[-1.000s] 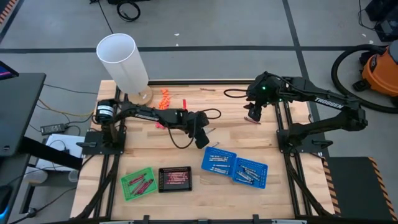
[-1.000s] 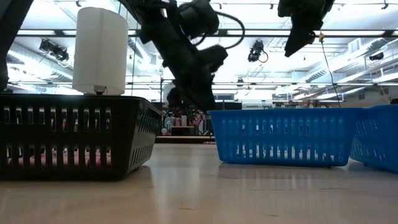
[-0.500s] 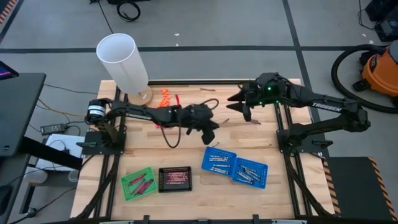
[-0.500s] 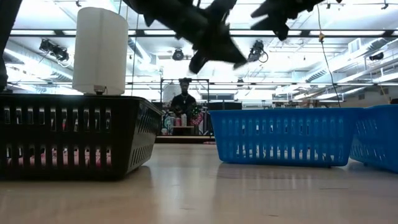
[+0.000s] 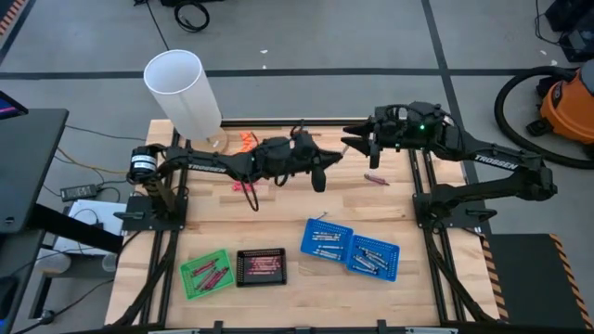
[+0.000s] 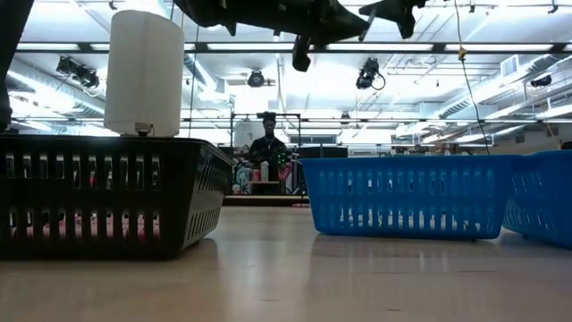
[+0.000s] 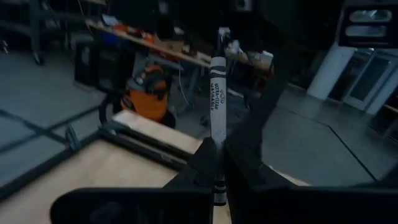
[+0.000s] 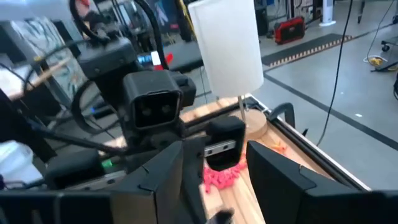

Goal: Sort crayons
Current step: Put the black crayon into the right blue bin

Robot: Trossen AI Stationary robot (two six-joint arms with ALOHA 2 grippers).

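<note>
My left gripper (image 5: 325,163) hovers level over the middle of the table, shut on a pale grey-silver crayon (image 7: 215,93). My right gripper (image 5: 353,145) faces it from the table's right, open, with nothing between its fingers (image 8: 169,180). In the right wrist view the left gripper (image 8: 221,138) stands just beyond those fingers. A loose magenta crayon (image 5: 374,178) lies flat on the wood under the right arm. Pink and orange pieces lie beneath the left arm. My left gripper pinches the crayon's lower part (image 7: 216,163) between its two fingers (image 7: 200,163). Most of the paper-wrapped stick juts out beyond them. The fingers reach level, from the table's left. The crayon is lifted clear of the table.
A tall white cylinder (image 5: 185,91) stands at the far left, with a heap of orange-pink pieces (image 5: 246,141) beside it. Near the front edge sit a green bin (image 5: 206,273), a black bin (image 5: 261,266) and two blue bins (image 5: 327,239) (image 5: 374,257) holding sorted crayons.
My left gripper has risen and gone toward the far edge, tipping from pointing down to level, still shut on the crayon. My right gripper has tipped up from pointing down to level, turning toward the left gripper, and stays open.
</note>
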